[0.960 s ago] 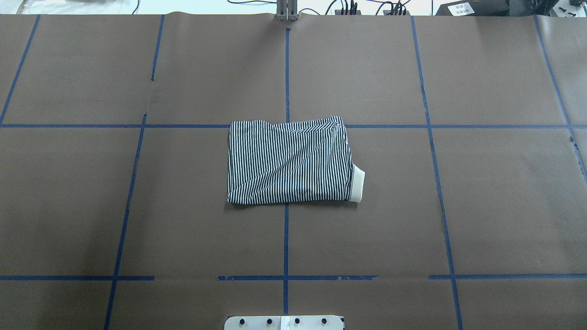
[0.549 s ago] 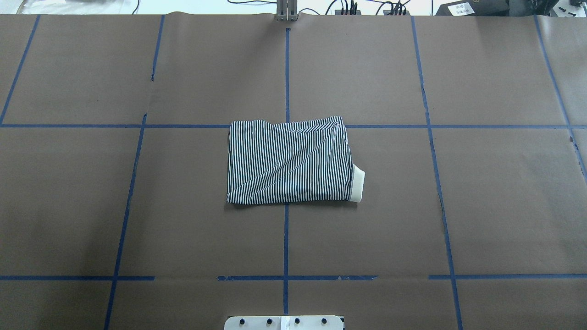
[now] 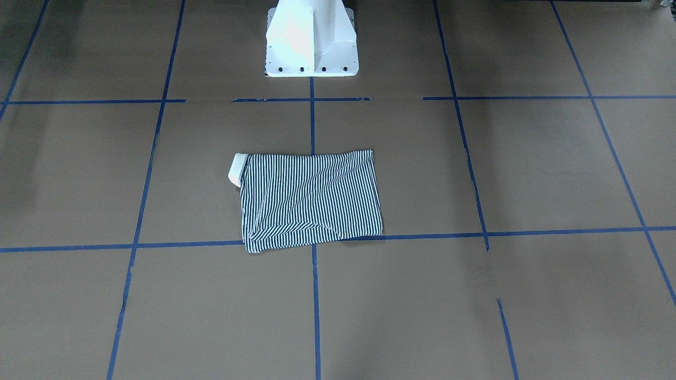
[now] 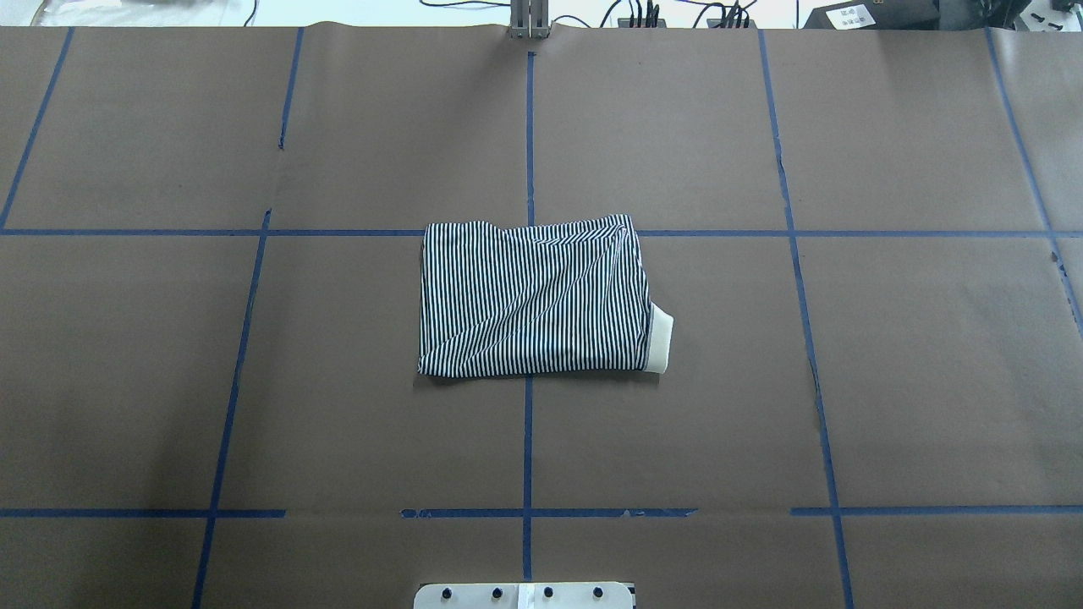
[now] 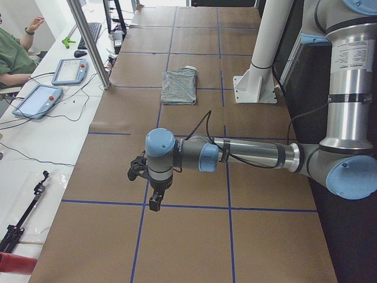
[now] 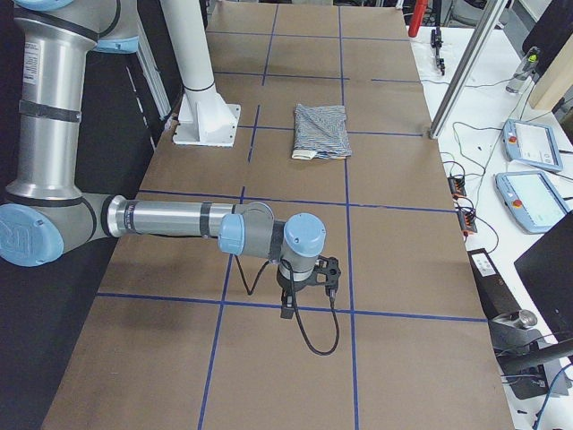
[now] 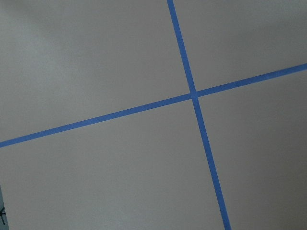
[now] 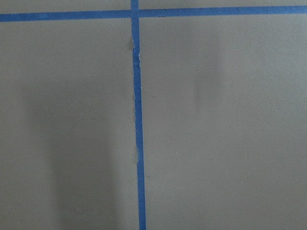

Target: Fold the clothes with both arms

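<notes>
So, navy-and-white striped polo shirt with cream collar (image 4: pixel 533 296) sitting folded into compact rectangle mid-tabletop, well off every edge, collar bit poking out on robot's right. Toward left end, left black clawed gripper (image 5: pixel 138 170) hanging over brown paper (image 5: pixel 194 247); right black clawed gripper (image 6: pixel 328 269) doing same toward right end. Claw state on both: can't tell from these views. Guessing fabric is handling light, soft, floppy, layers sliding around. Pinching through stacked corners along one short edge is looking safest.
</notes>
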Tool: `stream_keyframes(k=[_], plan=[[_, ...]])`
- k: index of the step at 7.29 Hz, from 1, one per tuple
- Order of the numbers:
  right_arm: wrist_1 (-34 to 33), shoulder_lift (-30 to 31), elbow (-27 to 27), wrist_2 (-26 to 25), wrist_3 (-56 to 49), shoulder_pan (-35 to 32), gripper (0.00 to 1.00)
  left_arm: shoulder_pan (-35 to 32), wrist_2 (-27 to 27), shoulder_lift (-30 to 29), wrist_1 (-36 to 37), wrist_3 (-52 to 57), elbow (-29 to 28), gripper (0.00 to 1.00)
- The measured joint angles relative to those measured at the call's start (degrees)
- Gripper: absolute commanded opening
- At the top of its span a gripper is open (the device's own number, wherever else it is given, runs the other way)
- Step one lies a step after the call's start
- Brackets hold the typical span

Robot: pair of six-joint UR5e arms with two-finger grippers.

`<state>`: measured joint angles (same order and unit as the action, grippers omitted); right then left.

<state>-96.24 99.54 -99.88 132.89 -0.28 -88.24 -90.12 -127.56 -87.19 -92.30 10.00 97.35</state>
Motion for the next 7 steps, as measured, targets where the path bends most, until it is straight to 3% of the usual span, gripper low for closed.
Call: stream_keyframes(k=[4, 7], plan=[[0.0, -0.22, 0.17, 0.0, -0.07, 0.0, 1.0, 0.05, -4.5, 2.01, 0.01, -0.02, -0.6, 1.0], [0.0, -0.3, 0.41, 0.0, -0.07, 0.0, 1.0, 0.0, -4.26, 2.71, -0.22, 0.04, -0.63, 1.0]])
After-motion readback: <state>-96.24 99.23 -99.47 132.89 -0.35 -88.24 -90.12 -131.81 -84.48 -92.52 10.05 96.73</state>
